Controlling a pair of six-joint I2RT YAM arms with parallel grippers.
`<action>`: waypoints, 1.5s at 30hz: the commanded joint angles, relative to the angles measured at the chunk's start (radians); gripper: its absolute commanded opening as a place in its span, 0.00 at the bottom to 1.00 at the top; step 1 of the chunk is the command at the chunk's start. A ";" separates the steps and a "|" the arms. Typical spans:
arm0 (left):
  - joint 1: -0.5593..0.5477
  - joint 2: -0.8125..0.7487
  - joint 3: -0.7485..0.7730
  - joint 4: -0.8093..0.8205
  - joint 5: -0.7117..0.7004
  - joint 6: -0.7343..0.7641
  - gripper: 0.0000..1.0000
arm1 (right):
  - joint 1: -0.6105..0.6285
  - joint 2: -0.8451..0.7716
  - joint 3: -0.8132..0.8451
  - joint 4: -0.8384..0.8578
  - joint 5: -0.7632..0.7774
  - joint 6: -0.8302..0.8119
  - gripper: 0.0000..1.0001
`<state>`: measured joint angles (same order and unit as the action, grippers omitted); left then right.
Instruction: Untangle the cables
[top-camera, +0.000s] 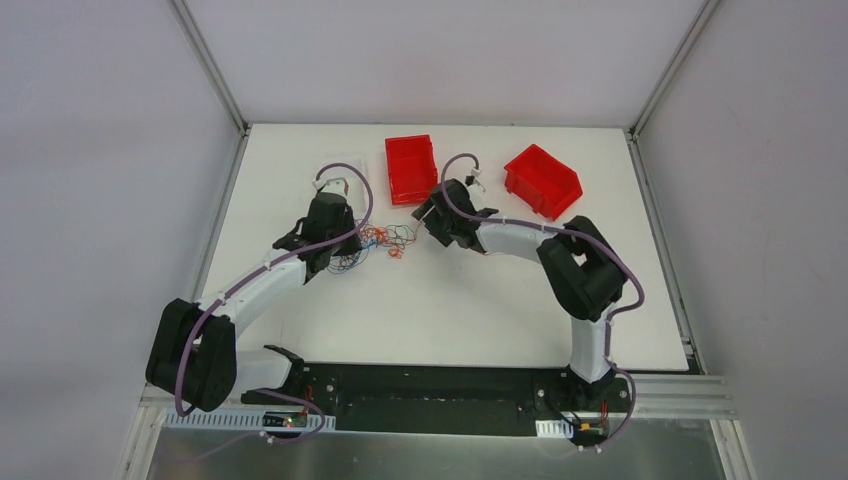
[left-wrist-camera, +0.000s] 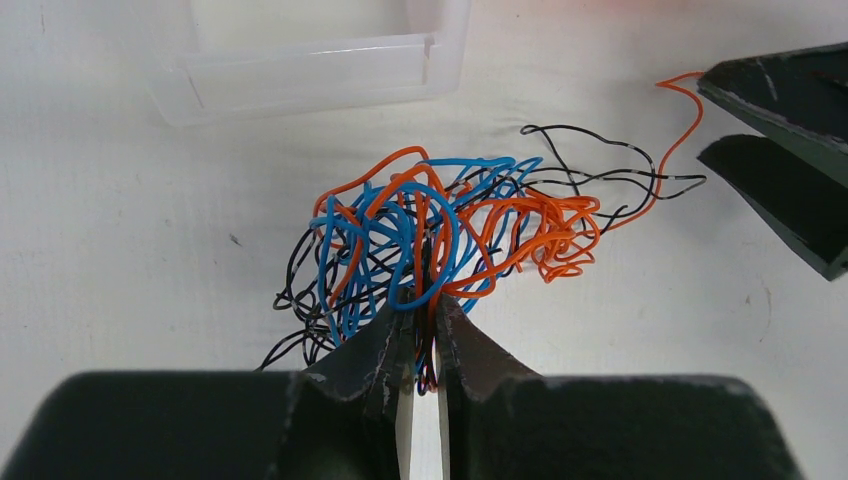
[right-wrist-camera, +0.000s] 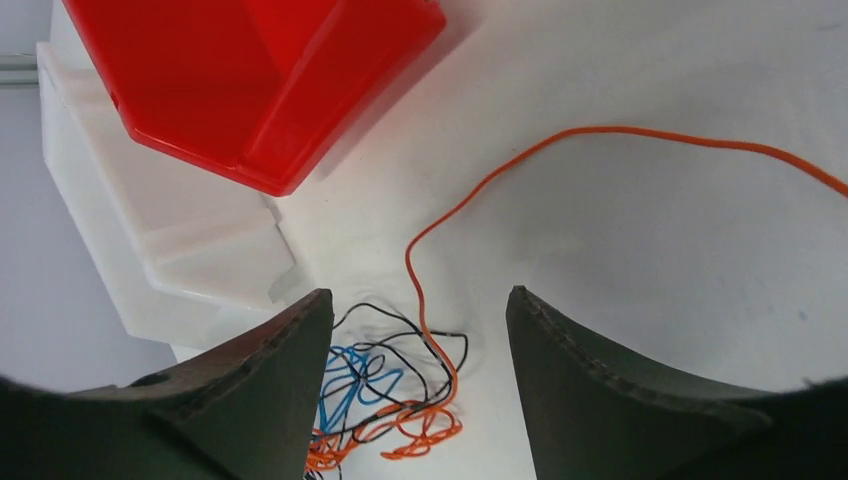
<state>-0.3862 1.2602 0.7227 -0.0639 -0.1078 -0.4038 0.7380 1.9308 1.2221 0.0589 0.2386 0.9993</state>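
The cables (left-wrist-camera: 440, 235) are a knot of thin blue, orange and black wires lying on the white table (top-camera: 450, 300). They show between the two arms in the top view (top-camera: 380, 240). My left gripper (left-wrist-camera: 425, 310) is shut on strands at the near side of the knot. My right gripper (right-wrist-camera: 415, 320) is open, its jaws wide apart above the far end of the knot (right-wrist-camera: 390, 395). One long orange strand (right-wrist-camera: 560, 150) runs away from the knot across the table. The right fingers (left-wrist-camera: 780, 160) show at the right edge of the left wrist view.
Two red bins (top-camera: 411, 168) (top-camera: 543, 181) stand at the back of the table, the nearer one close to my right gripper (right-wrist-camera: 250, 80). A clear plastic tray (left-wrist-camera: 310, 70) lies just beyond the knot. Grey walls enclose the table.
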 joint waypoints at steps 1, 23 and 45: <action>-0.006 -0.003 0.024 0.020 -0.015 0.016 0.13 | 0.004 0.065 0.083 0.061 -0.001 0.033 0.64; -0.005 0.035 0.057 -0.049 -0.124 -0.013 0.10 | -0.333 -0.576 -0.358 -0.094 0.146 -0.109 0.00; -0.011 0.089 0.088 -0.048 0.013 0.002 0.13 | -0.596 -0.826 -0.373 -0.592 0.079 -0.318 0.39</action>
<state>-0.3866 1.3338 0.7662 -0.1162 -0.1387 -0.4065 0.2184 1.1355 0.9058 -0.3885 0.2520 0.6834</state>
